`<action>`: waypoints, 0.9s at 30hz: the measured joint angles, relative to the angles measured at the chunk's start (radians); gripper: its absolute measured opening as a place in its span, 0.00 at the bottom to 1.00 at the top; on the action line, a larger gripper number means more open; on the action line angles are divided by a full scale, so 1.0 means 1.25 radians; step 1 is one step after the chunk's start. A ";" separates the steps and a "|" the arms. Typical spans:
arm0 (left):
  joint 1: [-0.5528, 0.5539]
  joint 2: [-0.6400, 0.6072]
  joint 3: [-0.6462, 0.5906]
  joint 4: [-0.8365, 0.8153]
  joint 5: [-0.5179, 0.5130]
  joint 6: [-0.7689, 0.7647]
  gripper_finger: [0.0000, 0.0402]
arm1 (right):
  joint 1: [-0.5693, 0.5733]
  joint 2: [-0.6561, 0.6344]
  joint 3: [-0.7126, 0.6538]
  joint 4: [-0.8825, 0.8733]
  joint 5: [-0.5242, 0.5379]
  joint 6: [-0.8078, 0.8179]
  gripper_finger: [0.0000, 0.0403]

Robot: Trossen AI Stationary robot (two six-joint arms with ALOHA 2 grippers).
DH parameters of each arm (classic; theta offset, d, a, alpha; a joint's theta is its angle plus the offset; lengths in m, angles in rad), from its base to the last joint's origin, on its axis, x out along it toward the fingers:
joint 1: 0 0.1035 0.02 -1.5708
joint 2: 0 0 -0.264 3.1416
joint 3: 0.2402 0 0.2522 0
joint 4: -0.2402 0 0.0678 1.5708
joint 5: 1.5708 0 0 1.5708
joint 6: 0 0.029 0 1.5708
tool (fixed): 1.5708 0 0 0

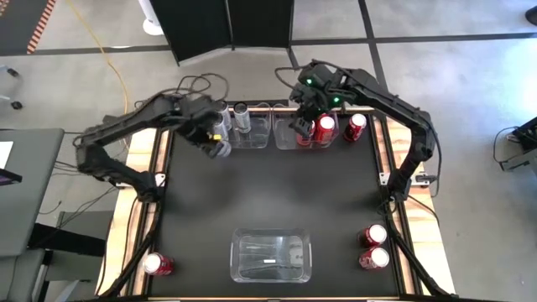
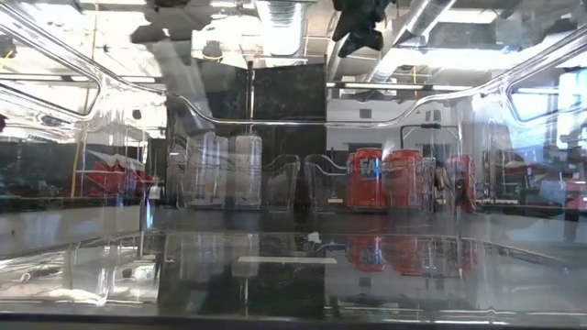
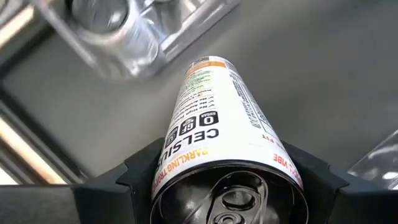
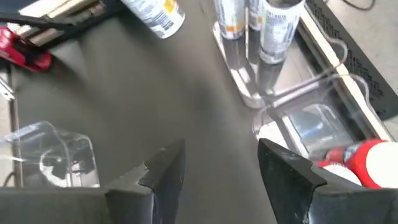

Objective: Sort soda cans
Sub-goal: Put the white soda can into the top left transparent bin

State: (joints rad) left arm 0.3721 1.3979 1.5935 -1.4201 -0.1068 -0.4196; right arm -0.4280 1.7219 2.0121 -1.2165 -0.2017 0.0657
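The left gripper (image 1: 216, 134) is hanging over the far left part of the black tabletop (image 1: 268, 193), its jaws clenched around a white Celsius can (image 3: 217, 134) that is tilting away from the wrist, pull-tab end toward the camera, orange and black print along its side. Just beside it, the far left clear bin (image 1: 248, 127) is holding silver-grey cans (image 1: 242, 117) standing upright; the right wrist view is showing 3 of them there, though the exact count is hard to tell. The right gripper (image 4: 221, 165) is hovering above the far right clear bin (image 1: 289, 134), its jaws released and spread apart with only bare tabletop showing between them. That bin is holding red soda cans (image 1: 325, 127) standing upright, and 1 more red can (image 1: 356, 127) is standing just beside them near the far right corner; in the low view 2 red cans (image 2: 385, 179) are appearing side by side behind clear plastic. At the near right edge, 2 red cans (image 1: 374, 246) are sitting close together, and 1 red can (image 1: 157, 265) is sitting at the near left corner. A third clear bin (image 1: 270, 257) is sitting at the near middle of the tabletop, well apart from both grippers.
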 joint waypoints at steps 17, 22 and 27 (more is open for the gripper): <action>0.100 0.332 0.328 -0.075 -0.010 0.330 0.63 | 0.050 -0.008 -0.074 -0.044 0.080 0.076 0.54; 0.120 0.371 0.330 -0.084 -0.013 0.361 0.63 | 0.055 -0.008 -0.108 -0.021 0.079 0.089 0.54; 0.136 0.412 0.330 -0.077 -0.014 0.384 0.63 | 0.055 -0.008 -0.110 -0.003 0.080 0.098 0.54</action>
State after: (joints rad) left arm 0.5419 1.9134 2.0060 -1.5159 -0.1242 0.0597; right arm -0.3597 1.7115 1.8742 -1.2197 -0.1022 0.1883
